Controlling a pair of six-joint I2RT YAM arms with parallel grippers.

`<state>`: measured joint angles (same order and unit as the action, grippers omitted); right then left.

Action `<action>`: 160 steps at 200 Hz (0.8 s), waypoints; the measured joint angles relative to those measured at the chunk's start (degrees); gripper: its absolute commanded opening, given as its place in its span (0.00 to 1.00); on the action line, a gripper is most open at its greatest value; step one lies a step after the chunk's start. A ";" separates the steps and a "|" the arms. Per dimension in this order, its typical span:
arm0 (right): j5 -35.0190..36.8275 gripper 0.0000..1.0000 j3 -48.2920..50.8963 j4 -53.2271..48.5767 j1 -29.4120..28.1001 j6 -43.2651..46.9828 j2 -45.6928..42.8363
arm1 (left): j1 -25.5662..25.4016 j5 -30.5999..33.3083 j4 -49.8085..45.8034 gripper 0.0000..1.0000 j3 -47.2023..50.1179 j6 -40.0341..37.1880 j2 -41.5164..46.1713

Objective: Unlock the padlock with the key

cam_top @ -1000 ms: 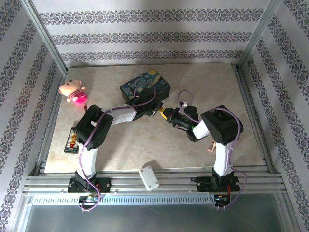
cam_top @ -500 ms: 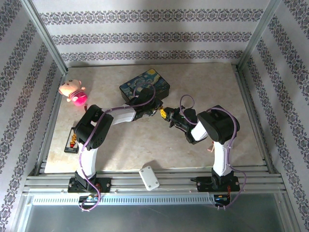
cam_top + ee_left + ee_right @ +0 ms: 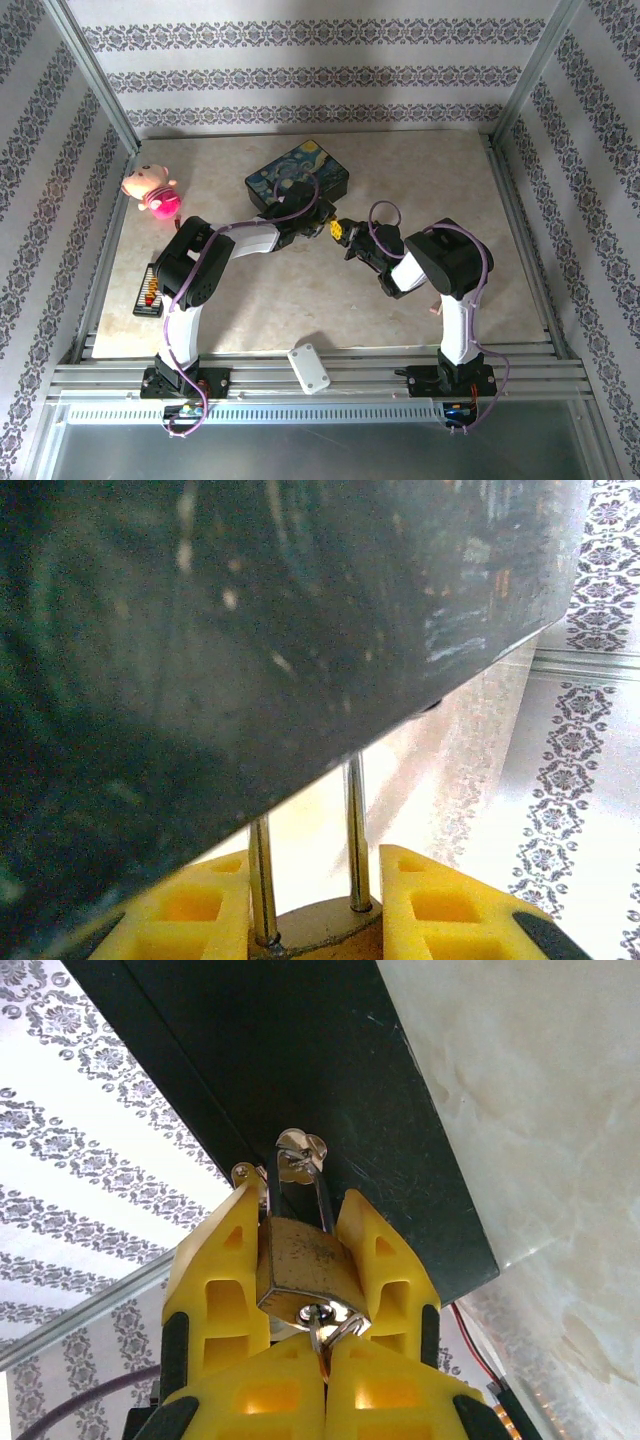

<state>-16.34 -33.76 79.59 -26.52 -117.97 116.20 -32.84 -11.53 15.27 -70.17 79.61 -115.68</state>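
Padlock (image 3: 305, 1268): brass body pinched between the yellow fingers of the left end effector (image 3: 318, 868), just short of their tips.
Left end effector: grasping the padlock by two opposite sides. The fingers are not fully together, as the body fills the gap.
Shackle (image 3: 355, 830): two thin silvery rods run straight ahead of the left fingertips and meet the dark edge of the tin (image 3: 300, 172). In the right wrist view it passes through a small silvery hasp (image 3: 300, 1150) on that edge.
Tin: dark blue with a painted lid, on the table (image 3: 430, 180), just beyond both end effectors.
Right end effector (image 3: 325, 1350): clenched on the key (image 3: 322, 1322), fingertips pressed together and facing the left one tip to tip, with the padlock straight ahead between them.
Key: at the padlock's keyhole face, just ahead of the right fingertips. A silvery ring and a thin sliver show; the rest is hidden between the fingers.
Pink toy (image 3: 150, 190): on the table, well to the left of the left end effector.
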 measured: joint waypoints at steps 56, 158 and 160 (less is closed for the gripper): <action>5.35 0.00 -1.51 -1.14 0.04 -0.63 0.07 | -2.45 -8.94 2.36 0.82 1.22 2.97 0.46; 7.13 0.00 -1.44 -1.88 0.04 -0.11 0.09 | 0.09 -8.44 -2.05 0.99 6.82 -0.50 13.75; 7.13 0.00 -1.42 -1.88 0.04 -0.09 0.09 | 0.20 -8.26 -2.08 0.99 6.84 -0.72 14.27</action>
<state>-9.21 -35.18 77.71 -26.48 -118.06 116.29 -32.64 -19.79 13.19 -63.33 78.89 -101.41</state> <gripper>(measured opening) 0.041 0.993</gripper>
